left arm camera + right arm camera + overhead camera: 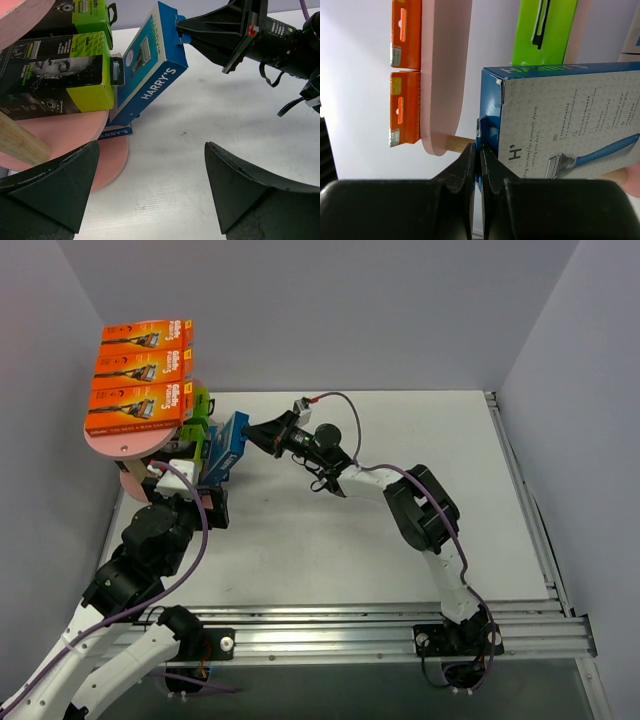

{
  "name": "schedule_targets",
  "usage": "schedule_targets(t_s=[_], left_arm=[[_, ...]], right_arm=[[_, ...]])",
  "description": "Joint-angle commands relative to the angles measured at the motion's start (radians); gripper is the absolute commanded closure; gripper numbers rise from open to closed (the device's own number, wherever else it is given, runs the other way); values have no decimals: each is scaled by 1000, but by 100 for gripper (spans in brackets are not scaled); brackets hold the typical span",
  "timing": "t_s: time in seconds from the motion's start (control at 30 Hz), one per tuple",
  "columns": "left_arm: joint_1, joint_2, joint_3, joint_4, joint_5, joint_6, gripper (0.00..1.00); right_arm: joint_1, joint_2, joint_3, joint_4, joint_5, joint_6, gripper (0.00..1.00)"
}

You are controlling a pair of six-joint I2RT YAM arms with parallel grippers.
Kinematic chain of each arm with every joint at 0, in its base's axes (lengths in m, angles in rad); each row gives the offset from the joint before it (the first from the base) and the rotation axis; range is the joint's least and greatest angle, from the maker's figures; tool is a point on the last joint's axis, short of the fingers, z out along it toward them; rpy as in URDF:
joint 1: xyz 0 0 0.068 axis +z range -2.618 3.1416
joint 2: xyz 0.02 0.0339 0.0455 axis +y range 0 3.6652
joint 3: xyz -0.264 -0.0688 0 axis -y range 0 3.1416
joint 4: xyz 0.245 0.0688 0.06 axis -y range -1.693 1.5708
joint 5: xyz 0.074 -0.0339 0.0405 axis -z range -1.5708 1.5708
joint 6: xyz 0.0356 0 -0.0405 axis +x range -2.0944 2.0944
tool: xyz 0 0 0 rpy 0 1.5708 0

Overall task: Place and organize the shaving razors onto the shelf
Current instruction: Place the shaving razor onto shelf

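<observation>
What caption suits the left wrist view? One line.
Right gripper pinches a blue pack by its tab beside the pink shelf; left gripper open.

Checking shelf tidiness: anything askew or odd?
Yes: the blue Harry's razor pack leans steeply instead of lying flat, its lower end against a board of the pink shelf beside the black-and-lime packs. The right end effector pinches its hang tab. Its top corner looks scuffed. The orange packs lie in a neat row.

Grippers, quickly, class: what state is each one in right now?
Left gripper: open, holding nothing.
Right gripper: shut on the blue razor pack.
</observation>
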Motion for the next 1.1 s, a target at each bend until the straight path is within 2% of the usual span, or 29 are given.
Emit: schedule_targets(t_s=[0.0,1.07], left_arm=[[-1,-6,11,41,-10,-8,5],[-3,-7,11,41,-2,-8,5]], right_arm=[[13,-2,56,760,-9,3,100],[30,96,112,760,11,3,100]])
